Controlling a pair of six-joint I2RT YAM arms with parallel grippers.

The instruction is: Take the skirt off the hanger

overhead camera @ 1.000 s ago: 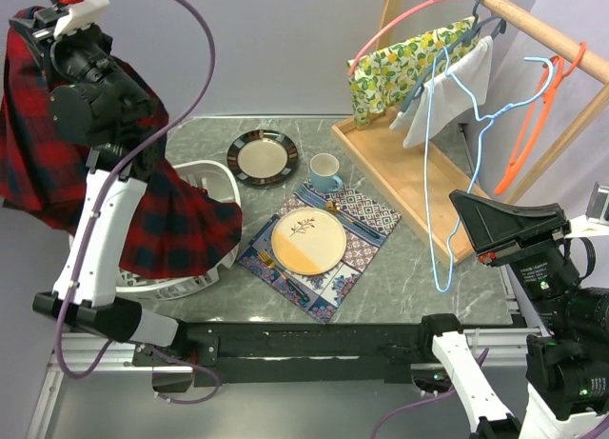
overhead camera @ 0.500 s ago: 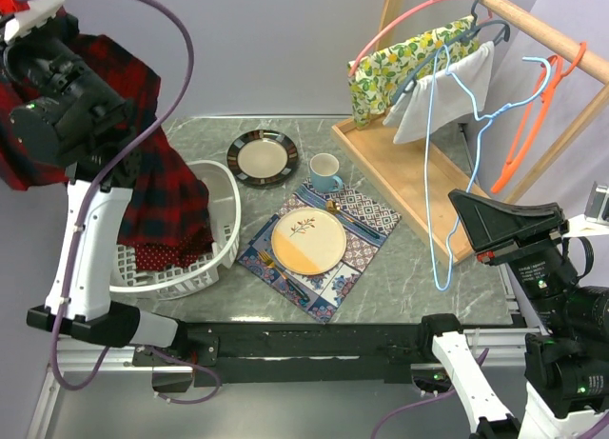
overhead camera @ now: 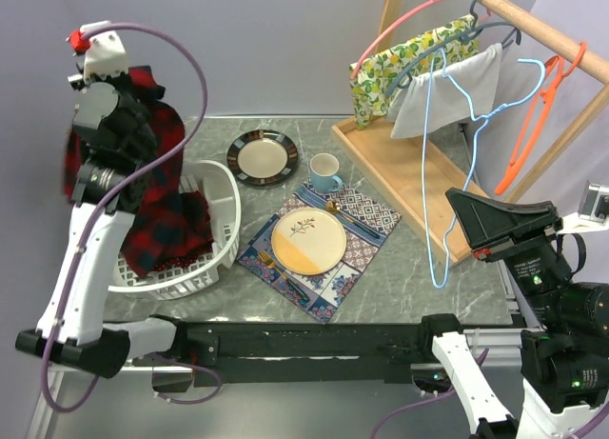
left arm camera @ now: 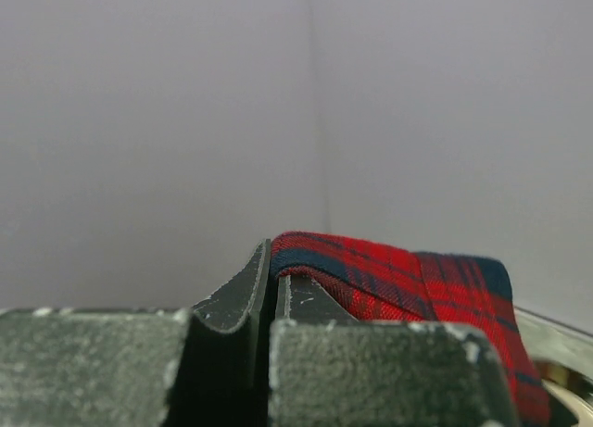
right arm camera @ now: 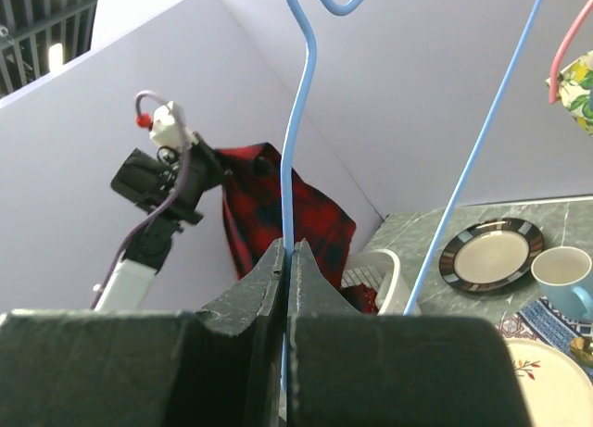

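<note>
Left wrist view has the left gripper (left arm camera: pixel 271 265) pinched tight on the red plaid skirt (left arm camera: pixel 398 279) — hanging over the white basket (overhead camera: pixel 231 210) at far left — while the right gripper (right arm camera: pixel 287 260) clamps the light blue hanger (right arm camera: pixel 296 140).

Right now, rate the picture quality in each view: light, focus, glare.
Top external: even, soft light, everything sharp, only faint shadows on the table. Left wrist: the left gripper is dark and soft up close, the skirt it pinches reads clearly against a blank wall. Right wrist: the right gripper is dark, the blue hanger wire crisp; bright ceiling lights at upper left.
</note>
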